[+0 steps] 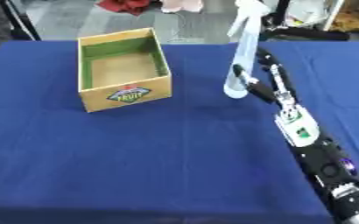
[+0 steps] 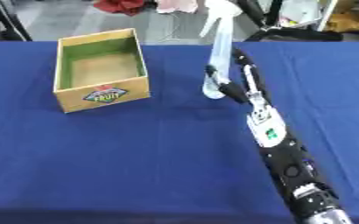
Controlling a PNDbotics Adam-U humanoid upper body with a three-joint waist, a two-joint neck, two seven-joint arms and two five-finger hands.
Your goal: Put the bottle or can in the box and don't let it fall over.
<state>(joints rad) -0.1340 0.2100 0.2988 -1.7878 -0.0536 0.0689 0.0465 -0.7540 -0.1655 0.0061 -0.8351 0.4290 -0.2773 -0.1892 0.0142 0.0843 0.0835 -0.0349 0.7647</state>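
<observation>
The fingers (image 1: 268,65) of the right hand (image 1: 261,85) are open beside the lower part of a tall, pale spray bottle (image 1: 242,61), with the thumb (image 1: 241,74) laid across its near side, but the bottle is not yet held between them. The bottle is seen upright, tilted slightly, its base just above or on the blue surface (image 1: 175,153); contact cannot be told. Its white trigger head (image 2: 221,11) is cut close by the top edge in both eye views. To the left, well apart from the bottle, an open cardboard box (image 1: 124,70) with a green lining and a fruit label is set on the surface. The left hand is shown in neither view.
</observation>
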